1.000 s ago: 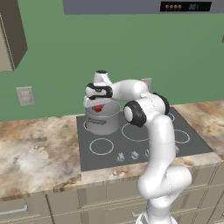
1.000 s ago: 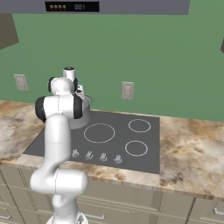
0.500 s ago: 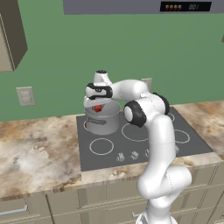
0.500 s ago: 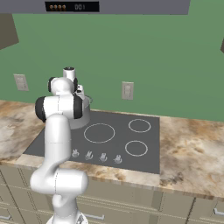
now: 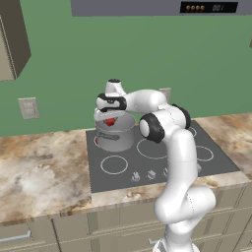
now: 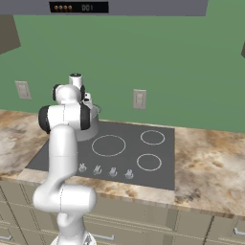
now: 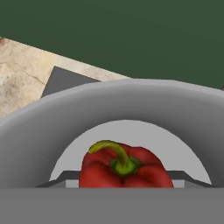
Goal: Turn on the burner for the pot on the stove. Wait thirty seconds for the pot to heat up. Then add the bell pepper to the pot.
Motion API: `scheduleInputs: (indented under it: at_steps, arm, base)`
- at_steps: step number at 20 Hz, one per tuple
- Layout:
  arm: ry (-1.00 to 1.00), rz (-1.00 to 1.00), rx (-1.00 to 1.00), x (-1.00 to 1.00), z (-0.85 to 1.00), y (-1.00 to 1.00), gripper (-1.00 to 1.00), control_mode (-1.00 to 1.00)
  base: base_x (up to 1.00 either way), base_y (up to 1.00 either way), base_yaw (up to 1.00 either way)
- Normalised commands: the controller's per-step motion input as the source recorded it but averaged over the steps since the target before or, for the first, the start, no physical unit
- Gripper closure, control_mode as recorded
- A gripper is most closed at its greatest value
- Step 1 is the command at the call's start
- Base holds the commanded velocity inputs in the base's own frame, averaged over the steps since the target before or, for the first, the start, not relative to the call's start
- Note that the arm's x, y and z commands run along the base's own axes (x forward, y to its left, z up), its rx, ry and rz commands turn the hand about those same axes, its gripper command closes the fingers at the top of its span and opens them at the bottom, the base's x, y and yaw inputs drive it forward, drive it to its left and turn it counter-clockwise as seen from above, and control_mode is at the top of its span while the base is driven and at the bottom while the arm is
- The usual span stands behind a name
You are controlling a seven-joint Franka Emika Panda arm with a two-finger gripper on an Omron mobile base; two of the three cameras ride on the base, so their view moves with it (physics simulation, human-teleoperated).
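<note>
The gripper [image 5: 111, 117] hangs over the pot [image 5: 115, 133] on the stove [image 5: 162, 162], clamped on the bell pepper [image 7: 124, 169] — last step, I'd say — next, just let go.

wall: green [image 5: 74, 59], behind the desk
desk: brown and white stone top [image 5: 39, 172]
outlets: two white ones, [image 6: 139, 99] and [image 5: 28, 108], on wall
drawers: beige [image 6: 143, 220], under desk's front edge
</note>
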Motion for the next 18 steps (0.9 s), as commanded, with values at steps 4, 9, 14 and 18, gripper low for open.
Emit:
scheduleInputs:
  at_steps: [4, 9, 14, 18]
  arm:
    - [0.00, 0.00, 0.00, 0.00, 0.00, 0.00, 1.00, -1.00]
    - [0.00, 0.00, 0.00, 0.00, 0.00, 0.00, 1.00, -1.00]
    - [0.00, 0.00, 0.00, 0.00, 0.00, 0.00, 1.00, -1.00]
    - [0.00, 0.00, 0.00, 0.00, 0.00, 0.00, 1.00, -1.00]
  base:
    - [0.00, 0.00, 0.00]
    - [0.00, 0.00, 0.00]
    - [0.00, 0.00, 0.00]
    - [0.00, 0.00, 0.00]
